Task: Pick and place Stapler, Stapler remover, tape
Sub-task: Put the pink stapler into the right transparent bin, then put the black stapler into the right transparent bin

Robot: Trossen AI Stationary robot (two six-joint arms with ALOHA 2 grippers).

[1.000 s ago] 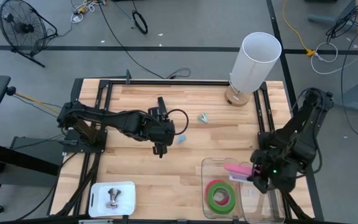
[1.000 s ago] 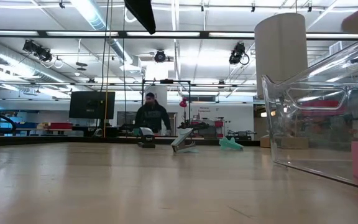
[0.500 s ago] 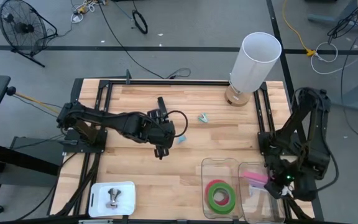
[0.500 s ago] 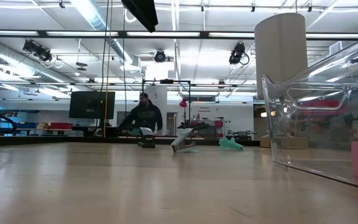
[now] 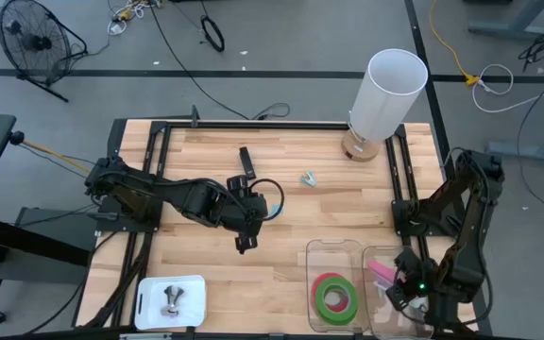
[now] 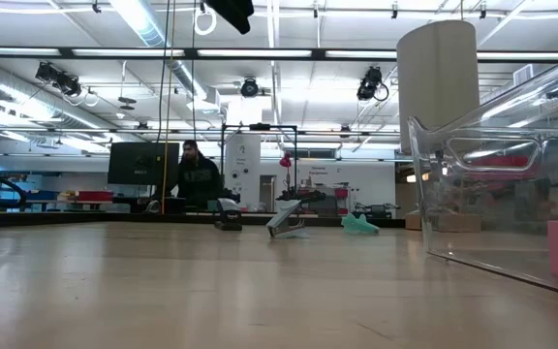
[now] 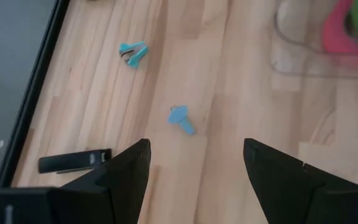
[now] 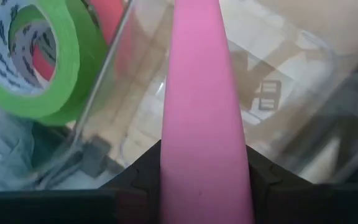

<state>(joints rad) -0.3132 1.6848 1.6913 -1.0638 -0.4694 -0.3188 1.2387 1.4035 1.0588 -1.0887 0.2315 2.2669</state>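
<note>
Right pincer [image 8: 205,168] clamped on pink stapler [image 8: 202,93], w/ its nose over the right clear bin [image 5: 393,257], not yet let go; tape [image 5: 336,296], green over red-pink, already in the left clear bin [image 5: 319,247]. Left pincer [image 7: 194,158] fingers apart, empty, above counter [image 5: 206,156] nr centre. Outstanding: teal stapler remover, small blue plastic piece and black stapler [image 7: 74,161] loose on counter — approx. half done by my est.

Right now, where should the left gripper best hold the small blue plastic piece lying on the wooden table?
Probably from straight above, closing across its narrow stem: the small blue plastic piece lies flat, and its head flares wider. The left gripper is open nearby.
</note>
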